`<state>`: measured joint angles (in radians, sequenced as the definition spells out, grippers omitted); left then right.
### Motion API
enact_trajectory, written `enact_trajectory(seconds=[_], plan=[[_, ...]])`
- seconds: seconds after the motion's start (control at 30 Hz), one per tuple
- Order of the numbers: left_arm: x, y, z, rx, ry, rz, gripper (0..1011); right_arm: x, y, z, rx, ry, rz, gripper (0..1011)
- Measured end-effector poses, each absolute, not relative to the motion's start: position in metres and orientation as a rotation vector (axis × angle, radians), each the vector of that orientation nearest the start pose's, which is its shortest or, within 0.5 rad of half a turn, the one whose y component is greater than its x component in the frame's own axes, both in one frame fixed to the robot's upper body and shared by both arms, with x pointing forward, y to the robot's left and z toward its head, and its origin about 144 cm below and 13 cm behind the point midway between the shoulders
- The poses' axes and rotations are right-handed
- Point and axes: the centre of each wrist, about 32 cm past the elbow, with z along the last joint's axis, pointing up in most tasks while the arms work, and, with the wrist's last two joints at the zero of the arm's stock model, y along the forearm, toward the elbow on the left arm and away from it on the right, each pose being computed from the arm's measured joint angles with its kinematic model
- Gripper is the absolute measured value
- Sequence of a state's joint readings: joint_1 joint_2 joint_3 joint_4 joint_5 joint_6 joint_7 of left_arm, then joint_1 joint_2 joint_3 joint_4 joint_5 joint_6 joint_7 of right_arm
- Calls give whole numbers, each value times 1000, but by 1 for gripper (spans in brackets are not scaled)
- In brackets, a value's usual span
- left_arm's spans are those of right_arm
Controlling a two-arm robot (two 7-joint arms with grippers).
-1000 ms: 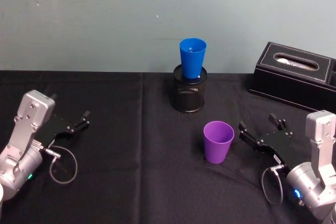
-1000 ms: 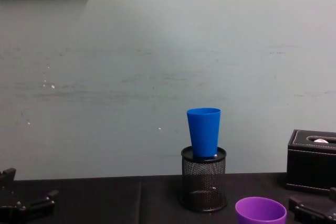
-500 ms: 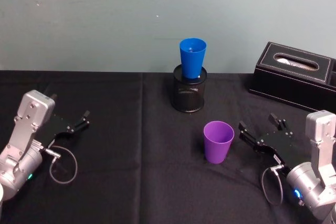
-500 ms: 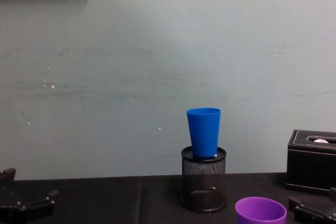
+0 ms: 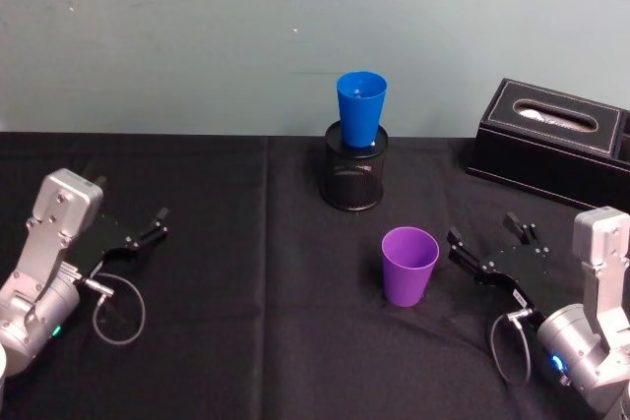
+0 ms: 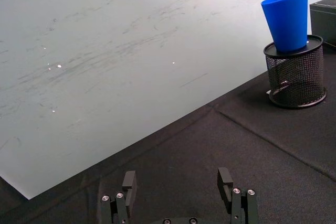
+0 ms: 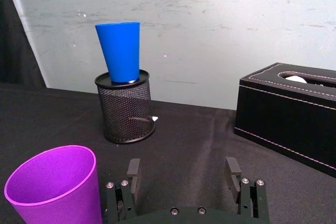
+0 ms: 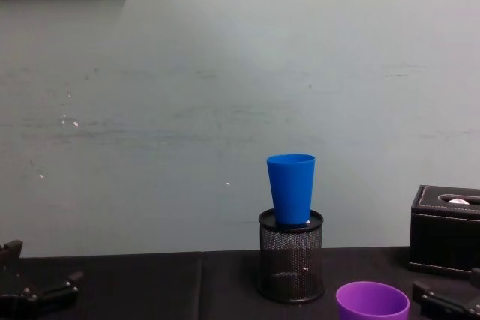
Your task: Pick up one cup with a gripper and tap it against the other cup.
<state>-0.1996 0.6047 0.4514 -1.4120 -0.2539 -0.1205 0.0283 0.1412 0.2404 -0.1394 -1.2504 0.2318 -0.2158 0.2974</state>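
The purple cup (image 5: 409, 265) stands upright on the black cloth, in front of the other cup; its rim also shows in the right wrist view (image 7: 52, 184) and chest view (image 8: 373, 303). The blue cup (image 5: 360, 108) sits upright in the top of a black wire-mesh pen holder (image 5: 354, 179) near the wall. My right gripper (image 5: 482, 229) is open, low over the cloth, just right of the purple cup and apart from it; its fingers (image 7: 134, 171) hold nothing. My left gripper (image 5: 157, 223) rests open at the far left, its fingers (image 6: 129, 179) holding nothing.
A black box with white stitching (image 5: 551, 140) stands at the back right, beyond the right gripper. The pale wall runs right behind the pen holder (image 8: 292, 260). Open black cloth (image 5: 256, 272) lies between the left gripper and the cups.
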Motion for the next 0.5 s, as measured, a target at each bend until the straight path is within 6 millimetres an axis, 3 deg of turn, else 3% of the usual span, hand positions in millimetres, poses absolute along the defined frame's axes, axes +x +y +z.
enact_trajectory(seconds=[0.5], plan=[[489, 310, 1140, 304, -285, 1248, 1011, 490, -280, 1093, -16, -30, -1213, 1003]])
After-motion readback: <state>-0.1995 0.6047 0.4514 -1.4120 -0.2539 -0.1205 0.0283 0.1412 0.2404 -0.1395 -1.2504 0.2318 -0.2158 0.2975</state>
